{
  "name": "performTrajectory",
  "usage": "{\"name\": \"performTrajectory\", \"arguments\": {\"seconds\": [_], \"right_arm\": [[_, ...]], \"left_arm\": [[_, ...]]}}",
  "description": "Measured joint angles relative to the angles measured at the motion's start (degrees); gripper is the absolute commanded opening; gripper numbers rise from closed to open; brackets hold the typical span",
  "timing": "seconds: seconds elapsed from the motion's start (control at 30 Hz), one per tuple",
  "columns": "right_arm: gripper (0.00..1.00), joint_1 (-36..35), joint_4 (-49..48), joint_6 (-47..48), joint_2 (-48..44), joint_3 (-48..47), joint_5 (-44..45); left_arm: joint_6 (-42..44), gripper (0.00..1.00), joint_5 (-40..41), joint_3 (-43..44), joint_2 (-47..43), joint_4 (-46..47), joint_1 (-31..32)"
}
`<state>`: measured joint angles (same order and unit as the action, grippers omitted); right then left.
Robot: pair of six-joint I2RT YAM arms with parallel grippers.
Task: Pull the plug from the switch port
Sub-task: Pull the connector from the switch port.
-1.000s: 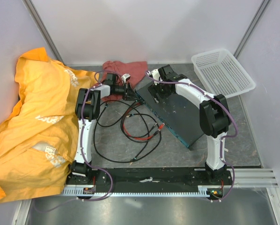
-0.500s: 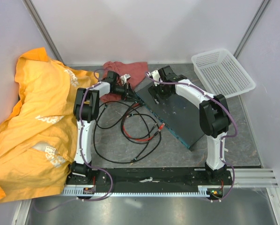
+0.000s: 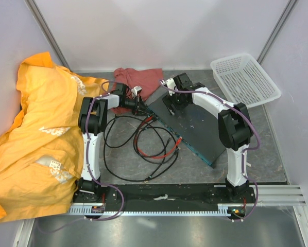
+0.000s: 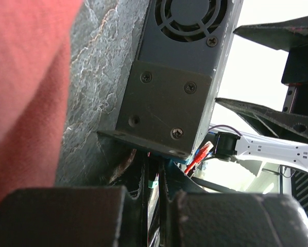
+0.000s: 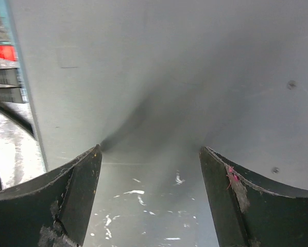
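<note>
Fingertips of the left gripper (image 4: 154, 216) stand drawn almost together, and the narrow gap between them is filled by a black cable (image 4: 153, 206) that runs up to the port edge of the switch (image 4: 169, 103). You cannot tell whether the pads sit on the plug or only on the lead behind it. A red connector (image 4: 198, 154) shows just beside that edge. The right gripper (image 5: 150, 170) is spread wide over the switch's flat top and holds nothing. The switch lies flat on the table (image 3: 257, 164), set diagonally from far centre to near right, its teal edge facing left, with the left gripper at its far-left corner. Loops of black and red cable (image 3: 154, 154) trail near and left of it. A red cloth (image 3: 136, 77) lies beyond, an orange cloth (image 3: 40, 118) at left, a white basket (image 3: 245, 77) at far right. Expect the switch to be rigid yet liable to slide, so brace it from above. The plug is likely small, hard and latched; take its body, not the limp cable.
</note>
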<state>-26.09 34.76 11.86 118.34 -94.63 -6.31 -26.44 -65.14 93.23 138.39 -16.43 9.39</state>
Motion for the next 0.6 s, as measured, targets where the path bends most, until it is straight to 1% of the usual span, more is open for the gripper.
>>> {"name": "performTrajectory", "arguments": {"seconds": [0.07,0.17,0.27,0.3,0.37,0.43,0.6], "right_arm": [[0.85,-0.3,0.0,0.2,0.2,-0.3,-1.0],[0.88,-1.8,-0.2,1.3,0.9,-1.7,-1.4],[0.93,-4.2,-0.5,2.0,2.0,-3.1,-1.6],[0.98,-5.1,-0.5,2.2,2.4,-3.5,-1.6],[0.98,-6.8,-0.7,3.5,3.1,-3.6,-0.5],[0.98,-7.9,-0.8,4.7,3.2,-3.5,0.6],[0.98,-9.8,-2.2,6.0,3.2,-2.1,7.1]], "left_arm": [[0.0,0.02,0.1,0.5,0.1,-0.8,0.0],[-0.7,0.01,-0.5,1.7,1.1,-0.9,0.0],[-2.3,0.02,-1.6,5.8,3.8,-0.7,0.0],[-2.9,0.01,-1.8,7.6,4.8,-0.4,0.0],[-4.5,0.01,-1.7,10.3,6.4,1.6,0.1],[-6.7,0.02,-1.7,10.2,6.7,3.6,0.1],[-10.7,0.02,-2.9,7.1,6.6,11.0,-0.1]]}}
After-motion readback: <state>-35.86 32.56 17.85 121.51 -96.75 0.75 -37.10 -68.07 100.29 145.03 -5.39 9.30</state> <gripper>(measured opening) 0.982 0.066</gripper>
